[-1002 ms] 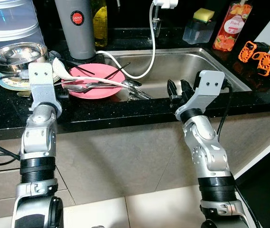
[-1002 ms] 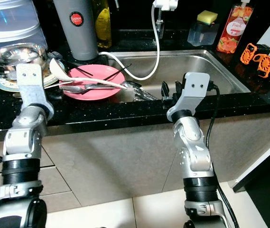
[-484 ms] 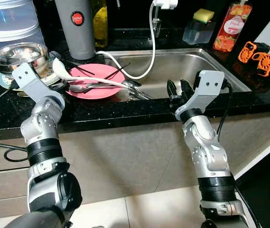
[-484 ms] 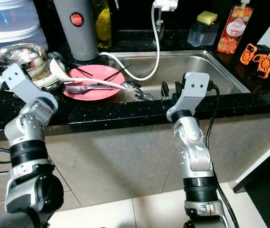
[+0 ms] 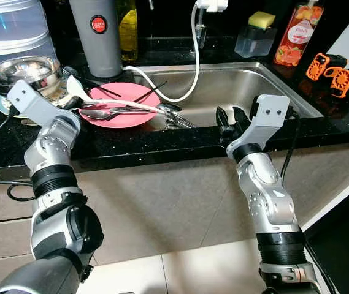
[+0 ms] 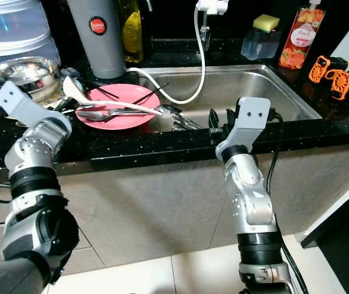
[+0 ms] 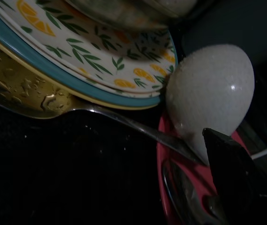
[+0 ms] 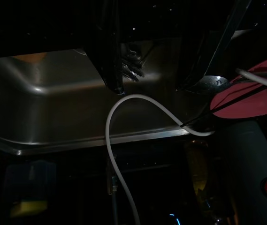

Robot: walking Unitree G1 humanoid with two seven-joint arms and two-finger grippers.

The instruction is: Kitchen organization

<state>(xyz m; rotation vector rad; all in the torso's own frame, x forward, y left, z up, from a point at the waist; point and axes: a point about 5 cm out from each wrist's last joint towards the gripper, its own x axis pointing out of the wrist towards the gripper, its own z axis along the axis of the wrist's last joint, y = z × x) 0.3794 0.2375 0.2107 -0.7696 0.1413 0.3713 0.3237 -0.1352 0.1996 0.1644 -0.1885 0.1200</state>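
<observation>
A plate point(image 5: 120, 104) is being kept on the counter point(image 5: 162, 144) left of the sink point(image 5: 248, 86). Spoons point(image 5: 110, 112) are being carried on it; a bowl point(image 5: 21, 68) is lying further left

The two head pictures are bright and sharp. The sink point(image 5: 241, 86) shines. Both wrist pictures are very dark.

Two silver jointed arms with black ribbed collars — grey wrist blocks, two screws each, black cables trailing.
</observation>
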